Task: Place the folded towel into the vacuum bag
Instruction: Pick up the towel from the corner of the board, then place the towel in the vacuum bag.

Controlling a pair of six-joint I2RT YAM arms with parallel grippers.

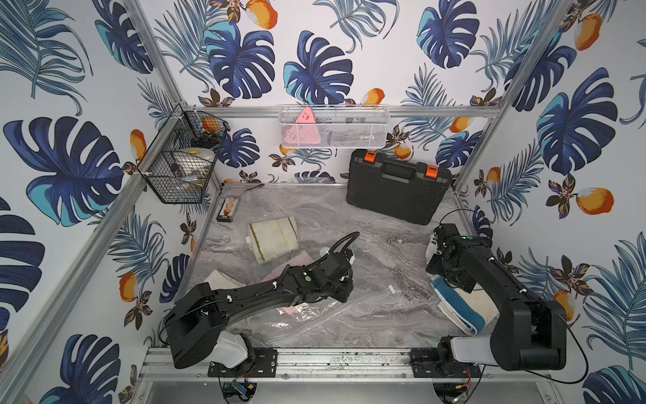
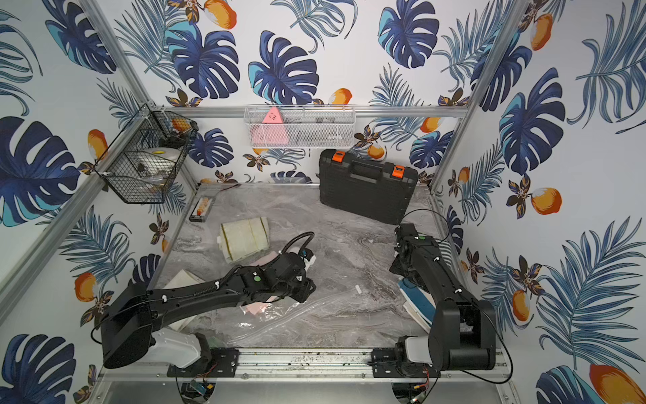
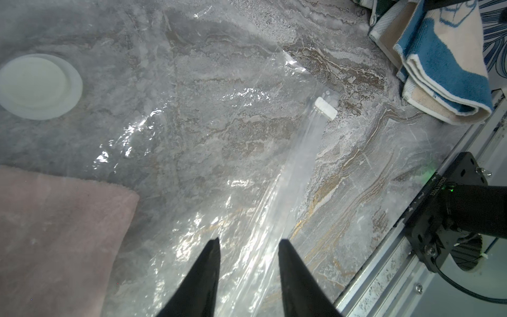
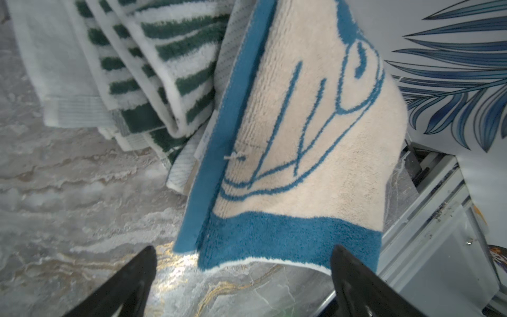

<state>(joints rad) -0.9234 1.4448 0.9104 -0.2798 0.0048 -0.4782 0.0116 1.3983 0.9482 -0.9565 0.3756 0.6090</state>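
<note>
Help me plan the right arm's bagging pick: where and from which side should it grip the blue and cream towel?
Probably the blue-banded end of the blue and cream towel, from the side where the open right gripper hangs: that end faces it and its edge looks lifted off the table.

Tropical leaf-and-fruit wallpaper (image 1: 314, 70) lines three walls above a grey marbled counter (image 1: 402, 224), framed by aluminium rails (image 1: 437, 112) under even light.

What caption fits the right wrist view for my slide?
Open right claw lined up on the blue-and-cream towel, green-striped towel beside it.
</note>
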